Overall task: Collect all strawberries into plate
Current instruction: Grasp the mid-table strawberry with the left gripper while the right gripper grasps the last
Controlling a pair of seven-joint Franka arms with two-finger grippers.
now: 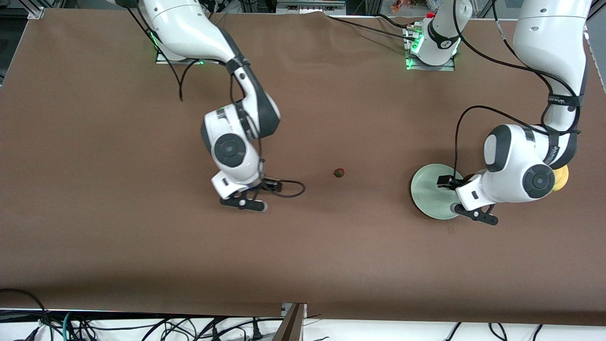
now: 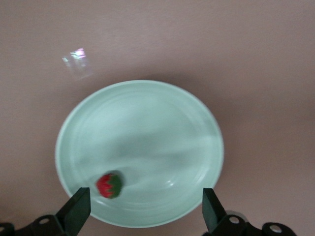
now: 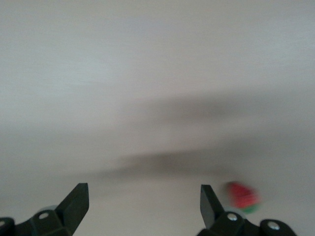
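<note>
Front view shows me 1 tiny red strawberry with a green leafy top (image 1: 339, 173) loose on the brown table between the arms, light and soft by my guess, so I'd pinch its red body gently; right gripper (image 1: 250, 199) hangs wide over the cloth, left gripper (image 1: 466, 201) wide over the pale mint-green round plate (image 1: 428, 192).

Plate (image 1: 428, 192): round, shallow, pale mint green; flat on the table toward the left arm's end, partly covered in the front view.
Berry in plate (image 2: 109, 185): small, red with a green leafy top; lies inside the plate near its rim.
Berry on table (image 1: 339, 173): small, red with dark green; lies alone mid-table, well apart from the plate, on the right arm's side of it.
Blurred berry (image 3: 242, 195): red and green; place on the table unclear.
</note>
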